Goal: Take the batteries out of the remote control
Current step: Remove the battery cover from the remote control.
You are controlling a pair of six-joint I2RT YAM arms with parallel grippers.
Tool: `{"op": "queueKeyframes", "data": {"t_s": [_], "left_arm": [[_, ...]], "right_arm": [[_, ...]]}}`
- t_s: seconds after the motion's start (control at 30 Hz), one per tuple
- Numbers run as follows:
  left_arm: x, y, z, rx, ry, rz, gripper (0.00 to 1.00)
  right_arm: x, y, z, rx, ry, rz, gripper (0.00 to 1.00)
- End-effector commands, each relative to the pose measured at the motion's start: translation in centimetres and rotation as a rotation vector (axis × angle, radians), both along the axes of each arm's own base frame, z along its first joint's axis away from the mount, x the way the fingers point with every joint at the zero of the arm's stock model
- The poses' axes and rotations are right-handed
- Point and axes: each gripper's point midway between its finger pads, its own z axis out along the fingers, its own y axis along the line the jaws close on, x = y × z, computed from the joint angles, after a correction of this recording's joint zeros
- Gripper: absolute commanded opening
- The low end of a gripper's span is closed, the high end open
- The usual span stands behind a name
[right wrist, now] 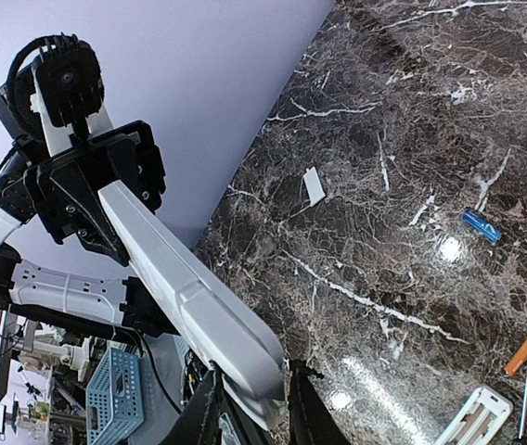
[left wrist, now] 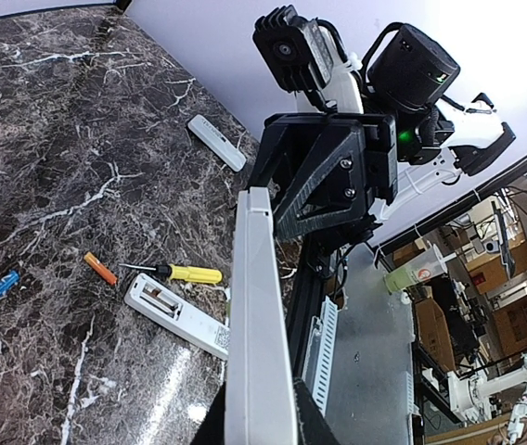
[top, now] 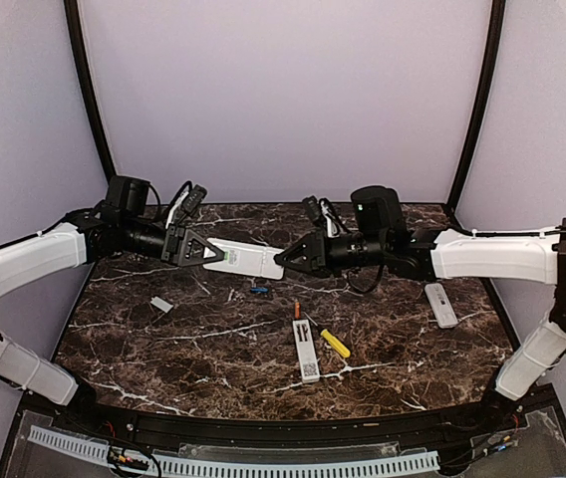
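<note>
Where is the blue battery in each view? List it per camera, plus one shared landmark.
Top external: blue battery near picture centre, below the held remote.
Left wrist: blue battery at far left, below mid-height.
Right wrist: blue battery at right, mid-height.
Shared landmark: orange battery, close to it in all three.

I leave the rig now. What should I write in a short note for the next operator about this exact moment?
Grip: the left end effector is shut on one end of the held remote, up in the air; the right end effector is closing on its other end.
Done: blue battery and orange battery lie out near the open remote, whose bay looks empty. A cover lies on the left arm's side.
Left: the held remote, then probably the third remote.
</note>
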Motion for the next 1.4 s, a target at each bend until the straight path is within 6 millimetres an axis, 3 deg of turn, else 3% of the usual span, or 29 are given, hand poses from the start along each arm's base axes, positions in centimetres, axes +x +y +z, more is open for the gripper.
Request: {"op": "queueKeyframes", "data": {"t_s": [0.0, 0.3, 0.87, 1.37], "left_arm": [[-0.7, -0.1, 2.3, -0.045, -0.067, -0.032, 0.00], [-0.1, 0.1, 1.7, -0.014, -0.066, -0.001, 0.00], [-1.2, -0.4, 2.3, -0.072, -0.043, -0.067, 0.00], [-0.9, -0.5, 1.8, -0.058, -0.033, -0.060, 0.00]], "right_arm": [[0.3, 0.5, 0.9, 0.030, -0.010, 0.016, 0.20], [0.2, 0.4, 1.4, 0.044, -0.011, 0.017, 0.08], [0.4, 1.4, 1.2, 0.065, 0.001, 0.048, 0.14], [-0.2, 1.7, 2.2, 0.113, -0.019, 0.088, 0.08]]}}
